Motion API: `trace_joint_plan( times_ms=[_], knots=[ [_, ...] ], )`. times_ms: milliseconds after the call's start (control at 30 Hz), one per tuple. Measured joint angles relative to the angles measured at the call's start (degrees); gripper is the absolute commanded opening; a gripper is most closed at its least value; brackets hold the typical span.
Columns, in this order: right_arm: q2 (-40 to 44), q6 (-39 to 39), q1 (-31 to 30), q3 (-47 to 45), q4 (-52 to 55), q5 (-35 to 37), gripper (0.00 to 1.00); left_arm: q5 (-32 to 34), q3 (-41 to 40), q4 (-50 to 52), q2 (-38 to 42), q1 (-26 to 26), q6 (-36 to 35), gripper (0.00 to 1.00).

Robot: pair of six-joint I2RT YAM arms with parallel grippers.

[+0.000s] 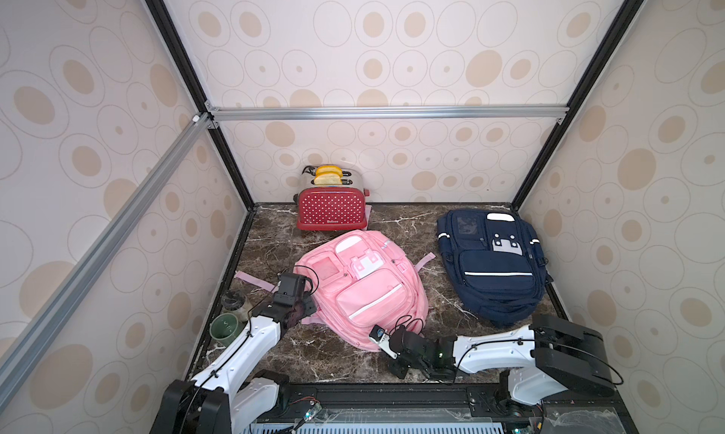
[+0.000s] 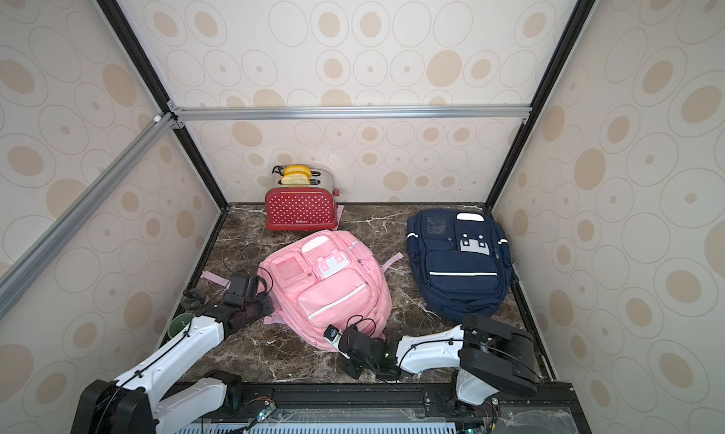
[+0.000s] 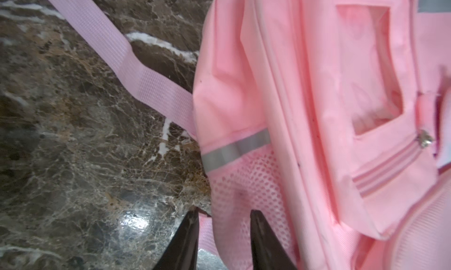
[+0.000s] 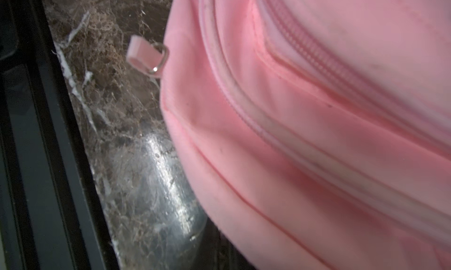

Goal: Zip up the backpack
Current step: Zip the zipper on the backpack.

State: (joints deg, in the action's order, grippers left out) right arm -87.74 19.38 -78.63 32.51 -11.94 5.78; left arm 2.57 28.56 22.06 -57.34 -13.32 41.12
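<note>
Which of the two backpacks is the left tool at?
The pink backpack, mid-table: the left tool stands open at its mesh side pocket. The navy backpack lies apart, untouched.

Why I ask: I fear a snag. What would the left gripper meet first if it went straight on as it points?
Probably the mesh side pocket of the pink backpack: in the left wrist view it lies right ahead of the left gripper, partly between its parted jaws. Depth is unclear.
</note>
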Motion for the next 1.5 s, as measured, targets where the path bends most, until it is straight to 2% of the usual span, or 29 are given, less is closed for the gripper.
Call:
trace_joint_plan(
  times_ms=[133,300,567,933,1133,1300,1500],
  knots=[
    [-3.13,0.35,-0.92,1.99,-2.62,0.11,0.00,-1.62,-2.78,0.55,6.88,-0.02,0.26,0.58],
    [-4.17,1.07,-1.44,2.32,-4.33,0.61,0.00,-2.95,-4.26,3.02,12.66,-1.01,0.68,0.59],
    [-6.05,1.22,-1.84,4.74,-4.09,2.03,0.00,-4.02,-4.63,5.77,12.57,-6.14,2.14,0.65],
    [-9.03,1.36,-2.14,7.61,-4.48,4.28,0.00,-7.08,-6.93,8.11,17.35,-8.13,4.79,0.69],
    [-11.76,1.14,-2.16,10.34,-5.25,4.94,0.00,-10.08,-7.56,9.18,18.67,-11.32,9.11,0.69],
    [-12.44,0.66,-2.38,11.15,-5.29,5.99,0.00,-9.94,-7.56,9.73,18.60,-17.68,14.23,0.70],
    [-13.66,-0.83,-3.19,13.09,-4.94,7.72,0.00,-9.79,-7.56,6.73,14.08,-21.18,19.19,0.65]
  ],
)
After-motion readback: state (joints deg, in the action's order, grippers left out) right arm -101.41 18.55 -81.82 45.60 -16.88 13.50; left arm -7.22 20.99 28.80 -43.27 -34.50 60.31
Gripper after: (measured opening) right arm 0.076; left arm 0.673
